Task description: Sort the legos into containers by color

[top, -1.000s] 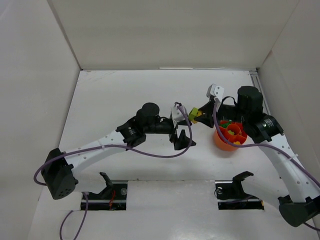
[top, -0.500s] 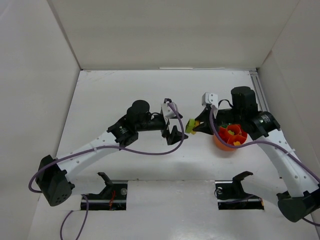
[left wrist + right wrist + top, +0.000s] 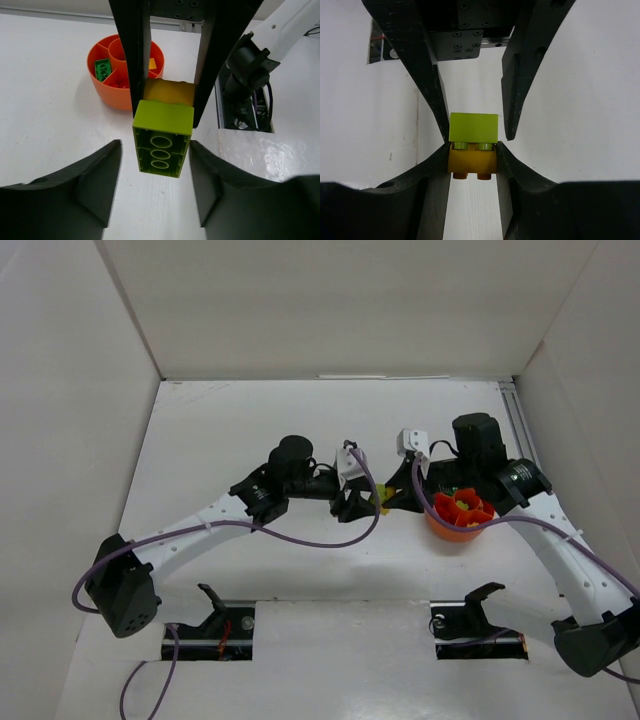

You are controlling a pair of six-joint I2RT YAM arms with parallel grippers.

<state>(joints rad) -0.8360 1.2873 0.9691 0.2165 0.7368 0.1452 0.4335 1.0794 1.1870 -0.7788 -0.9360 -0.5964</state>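
Right gripper (image 3: 472,149) pinches yellow brick (image 3: 472,161). Left gripper (image 3: 155,146) brackets lime brick (image 3: 162,145) with slim gaps; I judge no grip yet. Joined pair hangs between arms, beside orange bowl (image 3: 452,531). Pair's axis runs gripper to gripper, lime end towards my left. Bowl already holds sorted bricks. Left to do: split pair, bin both.

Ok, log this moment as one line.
right gripper: shut on yellow brick | left gripper: open, flanking attached lime brick, gaps both sides | orange bowl: clear of both grippers
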